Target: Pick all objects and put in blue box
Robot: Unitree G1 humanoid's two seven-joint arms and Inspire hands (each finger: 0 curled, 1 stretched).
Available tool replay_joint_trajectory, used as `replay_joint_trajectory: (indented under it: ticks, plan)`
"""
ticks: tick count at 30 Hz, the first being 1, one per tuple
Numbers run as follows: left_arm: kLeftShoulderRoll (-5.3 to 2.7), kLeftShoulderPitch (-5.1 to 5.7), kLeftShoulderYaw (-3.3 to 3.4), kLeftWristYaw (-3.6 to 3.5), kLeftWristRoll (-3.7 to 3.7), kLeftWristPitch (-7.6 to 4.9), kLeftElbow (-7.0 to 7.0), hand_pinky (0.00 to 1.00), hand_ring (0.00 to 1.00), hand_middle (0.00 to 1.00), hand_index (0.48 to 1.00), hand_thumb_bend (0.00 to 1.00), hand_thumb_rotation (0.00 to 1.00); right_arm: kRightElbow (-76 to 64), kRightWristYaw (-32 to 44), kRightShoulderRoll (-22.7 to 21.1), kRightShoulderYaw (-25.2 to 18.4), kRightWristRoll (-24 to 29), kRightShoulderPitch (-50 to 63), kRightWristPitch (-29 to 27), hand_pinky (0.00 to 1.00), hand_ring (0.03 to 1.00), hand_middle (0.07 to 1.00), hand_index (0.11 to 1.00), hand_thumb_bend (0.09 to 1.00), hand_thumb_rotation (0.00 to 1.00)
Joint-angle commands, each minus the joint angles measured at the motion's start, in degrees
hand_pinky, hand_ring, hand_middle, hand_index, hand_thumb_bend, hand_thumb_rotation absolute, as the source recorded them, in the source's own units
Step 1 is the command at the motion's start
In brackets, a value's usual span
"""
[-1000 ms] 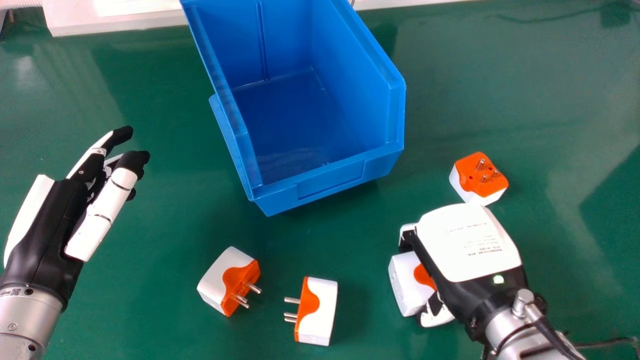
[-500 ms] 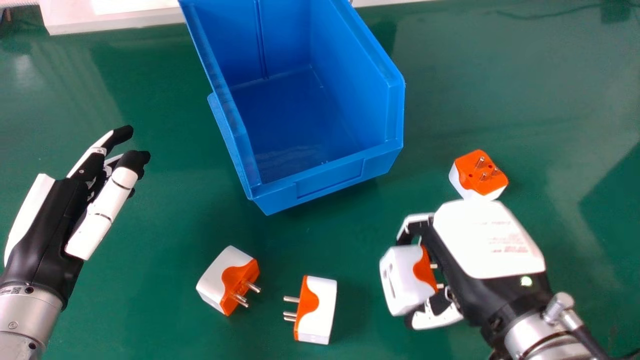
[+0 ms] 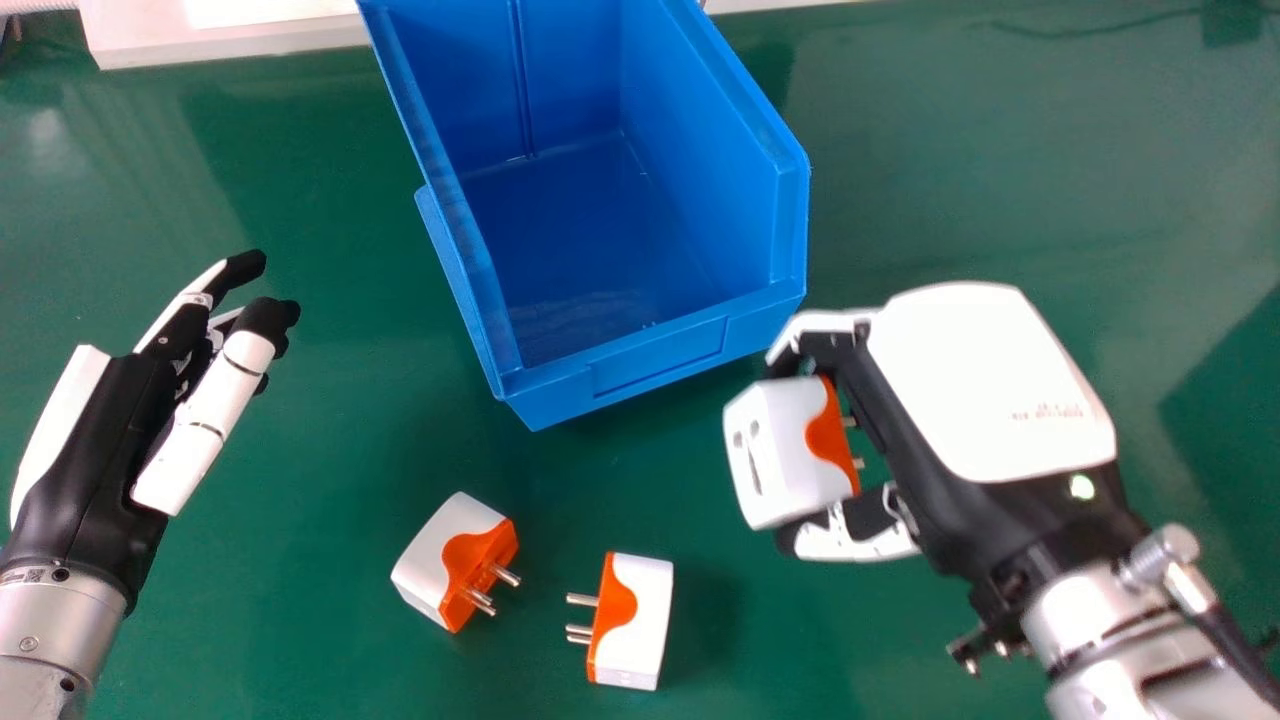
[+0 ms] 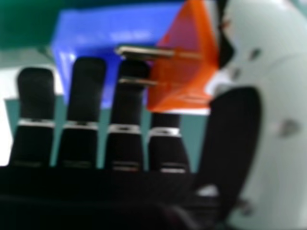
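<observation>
On the near part of the green table, a right-lying plug adapter and a left-lying plug adapter are resting with their pins facing each other; were the held plug adapter to drop, either could be being knocked askew. Such a drop is being risked mainly by the smooth white casing, which is being pinched rather than wrapped. Farther off, the near right corner of the blue storage bin is being placed at risk of a knock, should too little height be given to the hand on its way over. A snag is also being invited at release by the pins, which are being pointed in toward the palm

By the right hand, just beside that corner, the held plug adapter is being gripped: it is being pinched between bent thumb and fingers, part-closed, while other fingers are extending almost straight. At the left, fingers of the left hand are being held loosely extended, with nothing being grasped
</observation>
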Motion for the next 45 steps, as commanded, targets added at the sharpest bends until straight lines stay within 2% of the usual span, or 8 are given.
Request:
replay_joint_trajectory:
  ticks: [1, 11, 19, 24, 29, 36, 40, 45]
  plan:
    - [0.70, -0.58, -0.14, 0.43, 0.41, -1.36, -0.23, 0.78, 0.82, 0.83, 0.907, 0.63, 0.92, -2.27, -0.35, 1.20, -0.82, -0.01, -2.70, -1.12, 0.34, 0.433, 0.538, 0.516, 0.494, 0.00]
    - [0.74, -1.15, -0.96, 0.81, 0.69, -1.04, 0.01, 0.77, 0.82, 0.83, 0.904, 0.64, 0.92, 6.25, -3.74, 4.96, -1.08, 1.17, -16.32, -3.68, 0.34, 0.438, 0.546, 0.520, 0.492, 0.00]
    - [0.45, -1.19, -1.08, 0.79, 0.52, -0.45, -0.21, 0.77, 0.81, 0.83, 0.903, 0.63, 0.91, 16.10, -5.23, 5.27, 0.22, 0.70, -27.26, -4.42, 0.33, 0.441, 0.548, 0.518, 0.492, 0.00]
    - [0.16, -0.81, -1.11, 0.72, 0.09, 0.43, -1.14, 0.77, 0.81, 0.83, 0.902, 0.63, 0.91, 24.11, -6.78, 5.70, 1.40, 0.72, -34.36, -4.67, 0.34, 0.440, 0.544, 0.517, 0.492, 0.00]
    - [-0.16, -0.12, -1.33, 0.92, 0.21, 0.78, -2.48, 0.77, 0.81, 0.83, 0.902, 0.64, 0.91, 33.29, -8.06, 5.79, 2.26, 0.98, -41.94, -4.17, 0.34, 0.441, 0.543, 0.515, 0.493, 0.00]
    - [-0.65, 0.76, -1.41, 0.59, -0.87, 1.15, -3.41, 0.77, 0.81, 0.83, 0.901, 0.64, 0.91, 46.48, -9.55, 7.89, 4.15, 1.52, -51.07, -1.87, 0.33, 0.442, 0.544, 0.519, 0.492, 0.00]
    - [-1.34, 1.32, -1.38, 0.46, -2.10, 2.13, -4.30, 0.76, 0.81, 0.83, 0.901, 0.64, 0.91, 55.76, -10.08, 9.88, 5.44, 2.45, -56.98, -0.25, 0.33, 0.443, 0.544, 0.520, 0.492, 0.00]
    - [-1.88, 2.02, -1.56, 0.58, -2.90, 3.11, -5.54, 0.77, 0.81, 0.83, 0.900, 0.65, 0.91, 65.05, -11.79, 11.24, 6.91, 4.04, -62.65, -0.05, 0.34, 0.449, 0.536, 0.488, 0.495, 0.00]
